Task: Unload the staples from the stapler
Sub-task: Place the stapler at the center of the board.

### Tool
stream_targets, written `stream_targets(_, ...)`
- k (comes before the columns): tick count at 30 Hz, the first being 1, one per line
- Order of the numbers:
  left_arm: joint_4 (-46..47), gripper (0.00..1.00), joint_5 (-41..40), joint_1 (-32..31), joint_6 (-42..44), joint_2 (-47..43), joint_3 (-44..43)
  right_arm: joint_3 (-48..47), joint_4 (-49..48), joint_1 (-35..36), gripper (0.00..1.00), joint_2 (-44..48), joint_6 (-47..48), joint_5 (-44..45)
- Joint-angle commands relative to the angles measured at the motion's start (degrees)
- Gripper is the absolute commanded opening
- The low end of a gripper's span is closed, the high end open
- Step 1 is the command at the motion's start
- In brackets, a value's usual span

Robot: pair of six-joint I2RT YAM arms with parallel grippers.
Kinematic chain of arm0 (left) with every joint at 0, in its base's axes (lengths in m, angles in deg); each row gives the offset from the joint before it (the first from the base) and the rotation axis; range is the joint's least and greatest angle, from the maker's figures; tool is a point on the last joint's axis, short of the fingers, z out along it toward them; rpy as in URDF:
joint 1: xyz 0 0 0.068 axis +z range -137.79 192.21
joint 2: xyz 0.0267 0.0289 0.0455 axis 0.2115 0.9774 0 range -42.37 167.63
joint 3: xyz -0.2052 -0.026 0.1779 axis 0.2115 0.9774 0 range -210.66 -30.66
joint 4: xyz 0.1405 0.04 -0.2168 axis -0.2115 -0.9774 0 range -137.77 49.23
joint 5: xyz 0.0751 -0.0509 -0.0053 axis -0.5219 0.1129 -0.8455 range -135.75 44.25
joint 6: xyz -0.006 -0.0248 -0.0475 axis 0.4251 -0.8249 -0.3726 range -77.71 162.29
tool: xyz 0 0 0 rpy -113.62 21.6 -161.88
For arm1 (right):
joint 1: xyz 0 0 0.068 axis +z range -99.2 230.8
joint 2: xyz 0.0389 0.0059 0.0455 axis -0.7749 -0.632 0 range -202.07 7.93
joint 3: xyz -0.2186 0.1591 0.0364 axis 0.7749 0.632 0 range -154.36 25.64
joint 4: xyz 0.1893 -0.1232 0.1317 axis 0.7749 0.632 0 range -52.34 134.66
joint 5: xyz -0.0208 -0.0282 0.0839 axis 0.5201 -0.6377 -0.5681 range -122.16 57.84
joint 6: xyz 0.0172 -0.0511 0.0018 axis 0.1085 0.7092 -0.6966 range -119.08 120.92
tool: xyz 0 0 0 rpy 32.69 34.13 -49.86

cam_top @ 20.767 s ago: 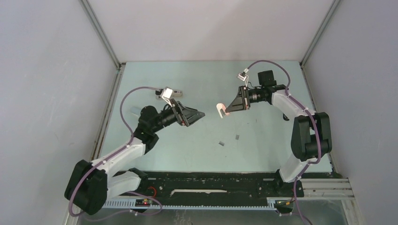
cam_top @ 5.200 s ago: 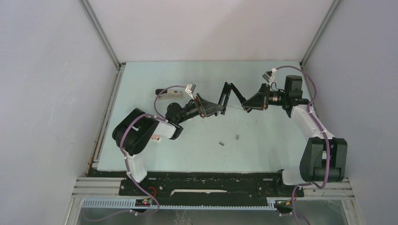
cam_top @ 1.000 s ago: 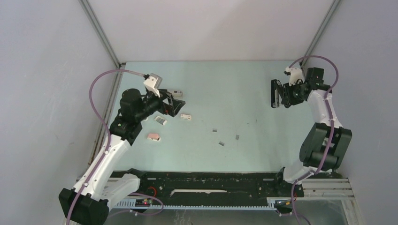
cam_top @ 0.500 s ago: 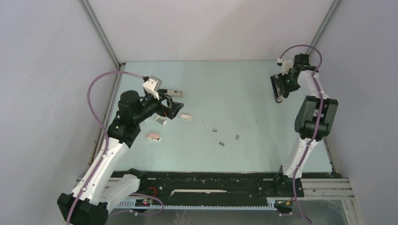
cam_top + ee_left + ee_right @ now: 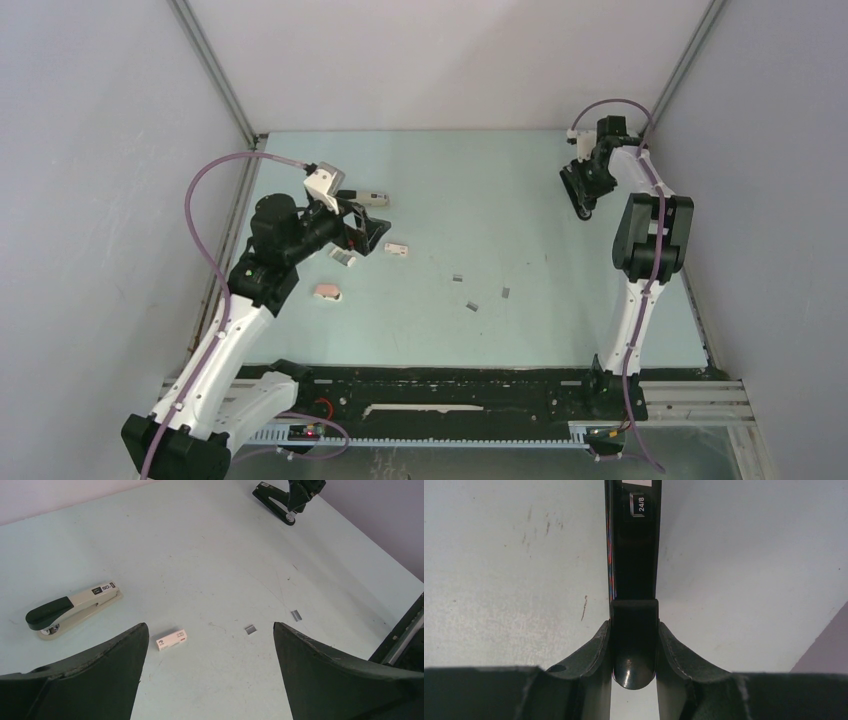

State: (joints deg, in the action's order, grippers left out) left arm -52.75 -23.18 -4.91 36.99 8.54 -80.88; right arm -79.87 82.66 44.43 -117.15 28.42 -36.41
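The black stapler [image 5: 580, 205] is at the far right back of the table, gripped by my right gripper [image 5: 590, 178]. In the right wrist view both fingers press its narrow black body [image 5: 631, 540], marked 24/8, and my right gripper [image 5: 634, 630] is shut on it. It also shows in the left wrist view [image 5: 272, 500]. Small grey staples [image 5: 471, 306] lie loose mid-table, with more [image 5: 506, 292] beside them, and show in the left wrist view [image 5: 250, 628]. My left gripper [image 5: 370, 232] hangs open and empty above the left side of the table [image 5: 209, 627].
A beige stapler with a black handle [image 5: 75, 609] lies at the left back. A small white labelled box [image 5: 171, 639] lies near it. A small grey object [image 5: 343, 258] and a pink-white one [image 5: 327, 292] lie under my left arm. Walls enclose the table.
My right arm has swung the black stapler back toward the far right corner and turned it. My left arm has moved a little way and up and stays open.
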Motion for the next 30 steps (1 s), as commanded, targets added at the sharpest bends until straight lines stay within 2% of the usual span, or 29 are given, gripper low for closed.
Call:
stream_targets(1,0.5,1.00,-0.1,0.3,1.5,-1.2,1.3,-3.1,-1.4,0.3,0.38,0.4,-1.9,1.0)
stream_targets(2,0.4,1.00,-0.1,0.3,1.5,-1.2,1.3,-2.9,-1.4,0.2,0.45,0.7,-2.0,1.0)
stream_targets(6,0.5,1.00,-0.3,0.3,1.7,-1.3,1.5,-1.5,-2.0,0.1,0.64,3.2,-2.3,0.4)
stream_targets(11,0.4,1.00,-0.9,0.3,2.0,-1.3,1.6,2.3,-3.7,-0.3,0.74,8.7,-2.9,-0.9)
stream_targets(16,0.3,1.00,-1.5,0.3,2.4,-1.5,1.7,7.5,-5.1,-0.6,0.79,17.5,-3.4,-3.7)
stream_targets(21,0.4,1.00,-2.2,0.3,2.6,-1.8,1.7,14.9,-6.0,-0.5,0.80,28.8,-4.5,-12.2)
stream_targets(25,0.2,1.00,-2.8,0.3,2.6,-1.6,1.9,20.7,-6.3,-0.5,0.80,37.2,-5.9,-22.2)
stream_targets(30,0.2,1.00,-3.9,0.4,2.9,-1.2,2.0,31.8,-12.6,-1.2,0.79,47.9,-8.9,-39.3)
